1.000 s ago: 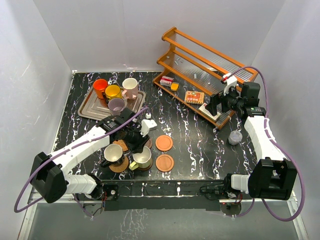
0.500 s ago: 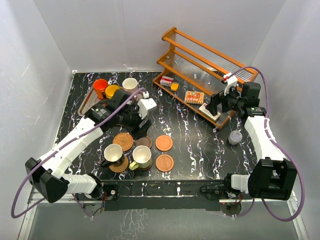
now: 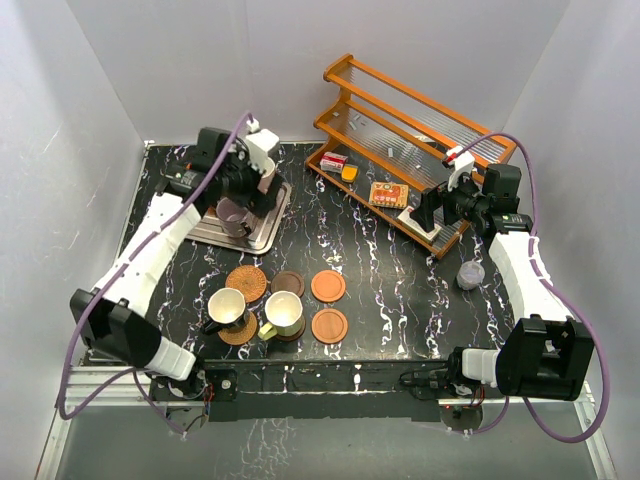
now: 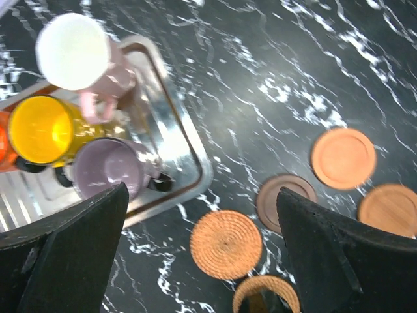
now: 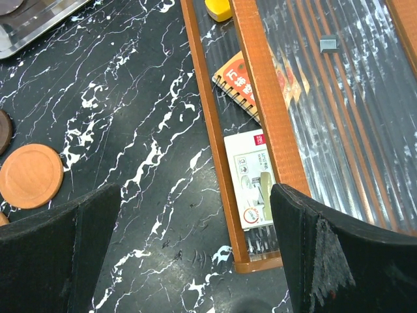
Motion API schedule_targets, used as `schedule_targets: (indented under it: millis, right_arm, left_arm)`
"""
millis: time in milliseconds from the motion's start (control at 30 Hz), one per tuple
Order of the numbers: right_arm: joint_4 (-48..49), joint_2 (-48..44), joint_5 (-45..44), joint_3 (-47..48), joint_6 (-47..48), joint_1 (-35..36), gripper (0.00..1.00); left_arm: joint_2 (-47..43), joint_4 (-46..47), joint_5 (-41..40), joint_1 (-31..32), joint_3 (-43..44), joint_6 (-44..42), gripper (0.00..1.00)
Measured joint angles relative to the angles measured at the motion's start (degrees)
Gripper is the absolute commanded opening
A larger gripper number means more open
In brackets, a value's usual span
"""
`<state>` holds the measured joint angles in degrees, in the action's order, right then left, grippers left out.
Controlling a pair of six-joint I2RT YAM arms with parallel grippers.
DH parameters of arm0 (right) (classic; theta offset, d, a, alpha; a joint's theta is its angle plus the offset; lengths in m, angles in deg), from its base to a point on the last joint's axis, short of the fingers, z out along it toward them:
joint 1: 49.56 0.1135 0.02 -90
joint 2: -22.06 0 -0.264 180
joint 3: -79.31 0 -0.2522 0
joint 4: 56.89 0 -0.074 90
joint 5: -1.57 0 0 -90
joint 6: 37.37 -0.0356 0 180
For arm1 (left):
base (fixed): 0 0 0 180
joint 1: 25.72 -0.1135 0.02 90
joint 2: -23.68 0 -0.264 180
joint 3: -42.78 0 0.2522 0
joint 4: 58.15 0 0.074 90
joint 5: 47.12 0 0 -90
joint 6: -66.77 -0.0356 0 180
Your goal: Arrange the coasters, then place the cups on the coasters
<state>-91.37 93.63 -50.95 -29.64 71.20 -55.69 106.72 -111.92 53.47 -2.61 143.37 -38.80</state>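
One lilac mug (image 4: pixel 107 168), in the tray (image 4: pixel 199 156), is being hovered over by the left gripper (image 4: pixel 202 192), jaws wide, empty. Prob. glazed ceramic: rigid, heavyish, slick, chippable; rim grip is being favoured

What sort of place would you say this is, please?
Probably a robot test bench: plain white panels box in a black marbled tabletop, the left arm and right arm mount at its near edge, and a wooden rack and metal tray look staged.
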Motion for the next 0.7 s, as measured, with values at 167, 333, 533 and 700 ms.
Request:
schedule_targets:
  millis: [167, 333, 533, 700]
  right_arm:
    - [0.0, -0.2, 0.1, 0.0, 0.0, 0.0, 0.99]
    - [0.0, -0.3, 0.2, 0.0, 0.0, 0.0, 0.98]
    - [0.0, -0.3, 0.5, 0.0, 0.0, 0.0, 0.98]
    - [0.0, -0.3, 0.5, 0.0, 0.0, 0.0, 0.98]
  left_arm:
    - [6.7, 4.0, 0.9, -8.4, 6.2, 0.9, 0.96]
    - [15.5, 6.8, 2.4, -14.6, 13.2, 2.7, 0.85]
    - [29.3, 8.7, 4.8, -18.7, 23.9, 5.7, 0.71]
    - [39.6, 8.3, 5.8, -19.1, 32.5, 7.2, 0.62]
